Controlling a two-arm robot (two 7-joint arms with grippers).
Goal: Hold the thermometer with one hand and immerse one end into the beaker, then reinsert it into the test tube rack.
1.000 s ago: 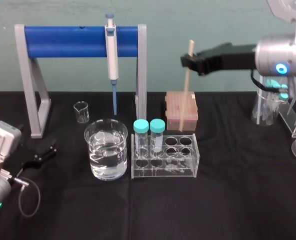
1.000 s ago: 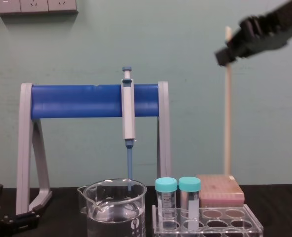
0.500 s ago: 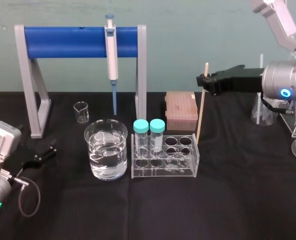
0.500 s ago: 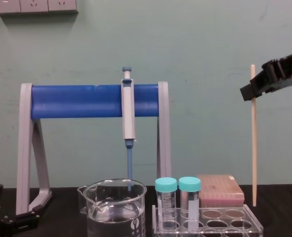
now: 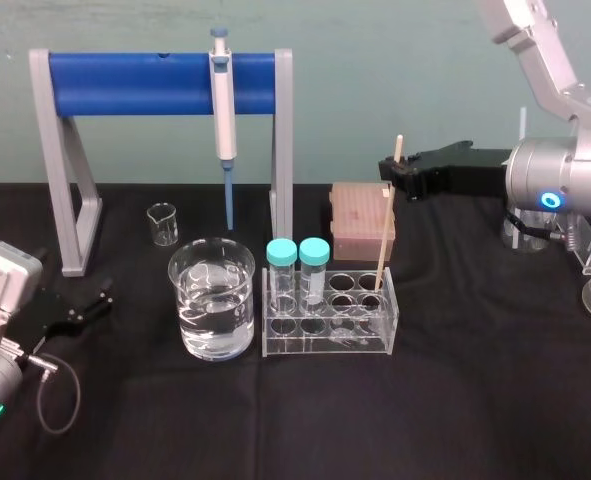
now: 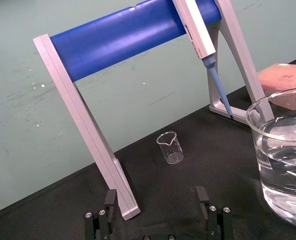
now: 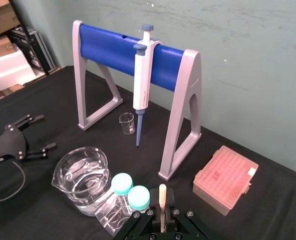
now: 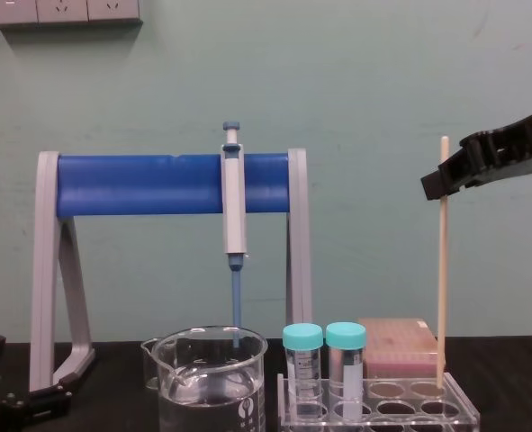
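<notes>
Right gripper (image 5: 396, 168): comes in from 3 o'clock, high above the table, clamped on the top end of the thermometer (image 5: 387, 220).
Thermometer: nearly upright with a slight lean. Its lower tip is at the back-right hole of the test tube rack (image 5: 330, 338); how deep it sits cannot be told.
Reason for the hold: gripping near the top probably leaves the long shaft free to slide into the hole without the fingers meeting the rack.
Test tube rack: at 3 o'clock from the beaker (image 5: 213, 298), just beside it, with two teal-capped tubes (image 5: 297, 266) in its left holes.
Beaker: part filled with clear liquid; the thermometer is apart from it, toward 2 o'clock.
Stage: judged to be reinsertion into the rack.
Left gripper (image 5: 83, 309): parked on the table at 9 o'clock from the beaker, fingers spread, empty.
</notes>
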